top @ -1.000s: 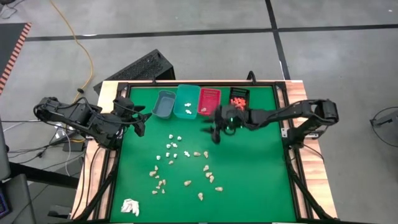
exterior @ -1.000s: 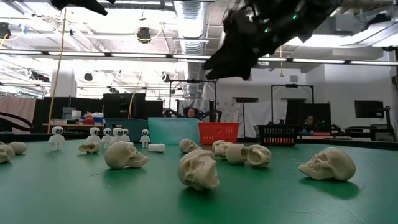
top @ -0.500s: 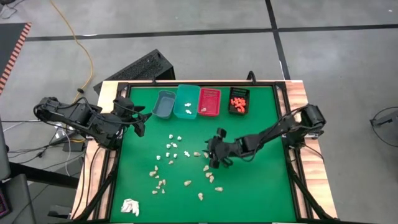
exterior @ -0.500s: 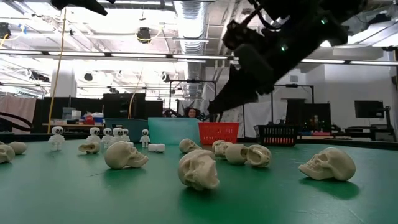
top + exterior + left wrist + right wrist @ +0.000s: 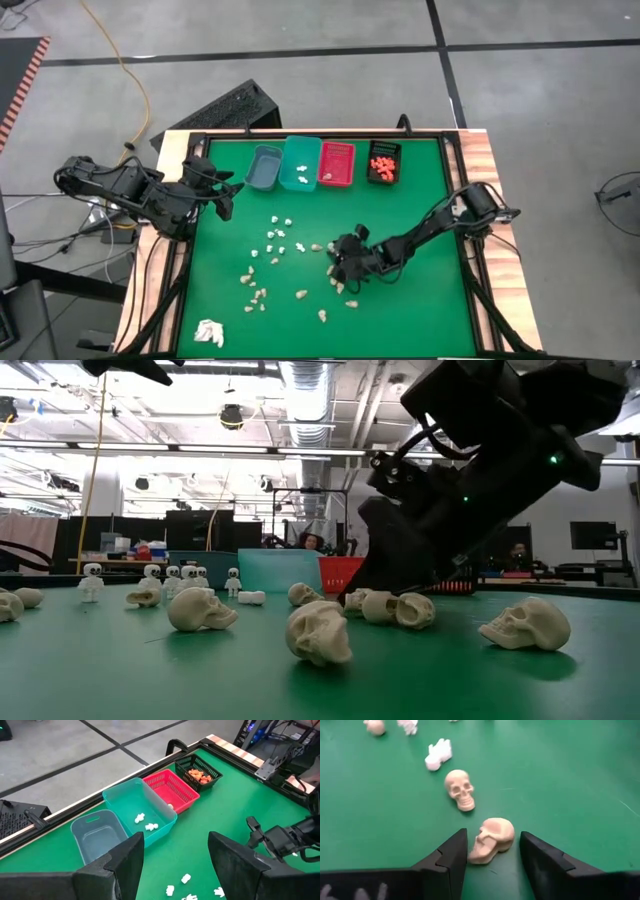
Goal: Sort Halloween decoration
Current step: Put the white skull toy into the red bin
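Observation:
The Halloween decoration lies scattered on the green table [image 5: 420,300]: beige skulls [image 5: 340,287] in the middle and near part, and white skeleton pieces [image 5: 275,236] left of them. My right gripper [image 5: 493,835] is open and low over the table, its fingers on either side of one beige skull [image 5: 491,840] that lies on the mat. It also shows in the high view [image 5: 338,270]. Whether a finger touches the skull, I cannot tell. My left gripper [image 5: 175,862] is open and empty above the table's far left part [image 5: 225,197].
Four small bins stand in a row at the far edge: grey [image 5: 264,167], teal [image 5: 301,163] with white pieces, red [image 5: 336,163], and black [image 5: 384,162] with orange pieces. A white papery wad [image 5: 209,332] lies at the near left. Another skull [image 5: 460,789] lies just beyond my right gripper.
My right gripper has gone from beside the red and black bins toward the table's near edge and down, ending low over the beige skulls in the middle of the table. The pieces on the table have stayed where they were.

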You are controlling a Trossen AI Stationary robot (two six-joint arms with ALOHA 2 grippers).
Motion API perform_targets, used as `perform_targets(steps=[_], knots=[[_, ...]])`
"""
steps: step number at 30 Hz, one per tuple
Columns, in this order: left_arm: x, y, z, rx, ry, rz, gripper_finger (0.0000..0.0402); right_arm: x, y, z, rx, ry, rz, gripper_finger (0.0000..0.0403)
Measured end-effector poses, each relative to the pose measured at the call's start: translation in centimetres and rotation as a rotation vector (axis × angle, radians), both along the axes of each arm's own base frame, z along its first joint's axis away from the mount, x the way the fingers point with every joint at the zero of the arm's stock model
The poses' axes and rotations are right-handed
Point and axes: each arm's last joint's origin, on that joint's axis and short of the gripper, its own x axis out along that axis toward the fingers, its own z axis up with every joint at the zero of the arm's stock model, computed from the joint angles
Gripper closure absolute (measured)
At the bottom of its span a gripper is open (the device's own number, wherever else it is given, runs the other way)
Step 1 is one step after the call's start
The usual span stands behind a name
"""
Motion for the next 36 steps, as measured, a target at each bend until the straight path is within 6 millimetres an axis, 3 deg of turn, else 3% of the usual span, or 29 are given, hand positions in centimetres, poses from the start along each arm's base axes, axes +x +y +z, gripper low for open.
perform_targets(steps=[18, 28, 36], knots=[[0.0, 0.0, 0.0, -0.014, -0.01, 0.008, 0.0191, 0.1, -0.1, 0.2, 0.03, -0.028, -0.063, 0.0344], [0.0, 0.0, 0.0, -0.009, -0.007, 0.006, 0.0191, 2.2, 0.3, 2.2, 0.026, -0.057, 0.004, 0.0349], [0.0, 0.0, 0.0, -0.006, -0.004, 0.005, 0.0191, 2.7, -2.5, 5.0, -0.065, -0.013, -0.013, 0.0349]])
